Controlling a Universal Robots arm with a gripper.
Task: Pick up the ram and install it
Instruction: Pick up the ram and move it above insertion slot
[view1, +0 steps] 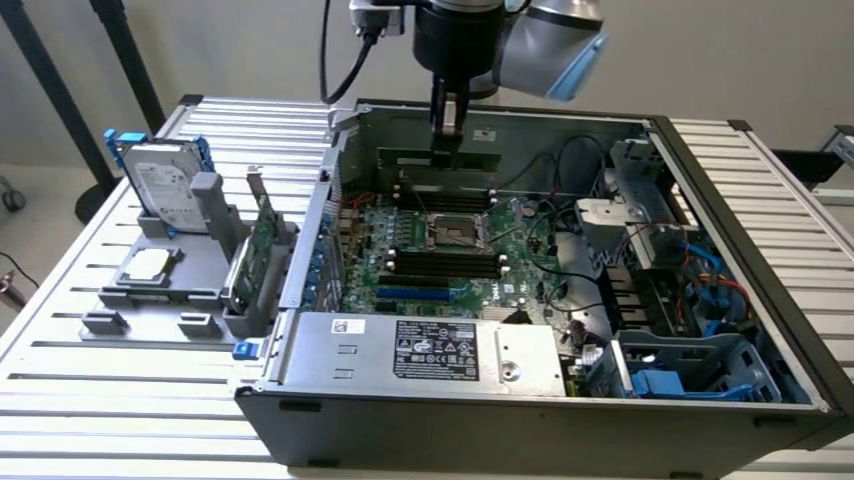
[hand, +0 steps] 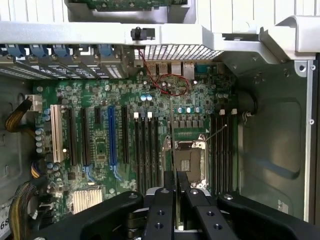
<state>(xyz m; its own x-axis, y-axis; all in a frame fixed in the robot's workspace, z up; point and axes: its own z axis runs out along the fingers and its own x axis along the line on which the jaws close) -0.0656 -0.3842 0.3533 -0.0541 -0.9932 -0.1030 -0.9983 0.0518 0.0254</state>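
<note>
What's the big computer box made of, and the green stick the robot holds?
The computer case looks like grey sheet metal: thin, folded, dull shine. The ram, in the jaws, looks like green circuit board, probably fibreglass, matte.

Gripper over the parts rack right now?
No, the gripper holds the ram over the motherboard inside the open case.

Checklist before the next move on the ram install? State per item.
1. Grip: fingers shut on the ram: ok.
2. Ram edge parallel to the memory slots: ok.
3. Slots empty: ok.
4. Ram centred over one slot: cannot tell; in the wrist view its edge runs over the CPU socket.
5. Slot latches open: cannot tell.
6. Ram seated: not ok, it hangs above the motherboard.
</note>
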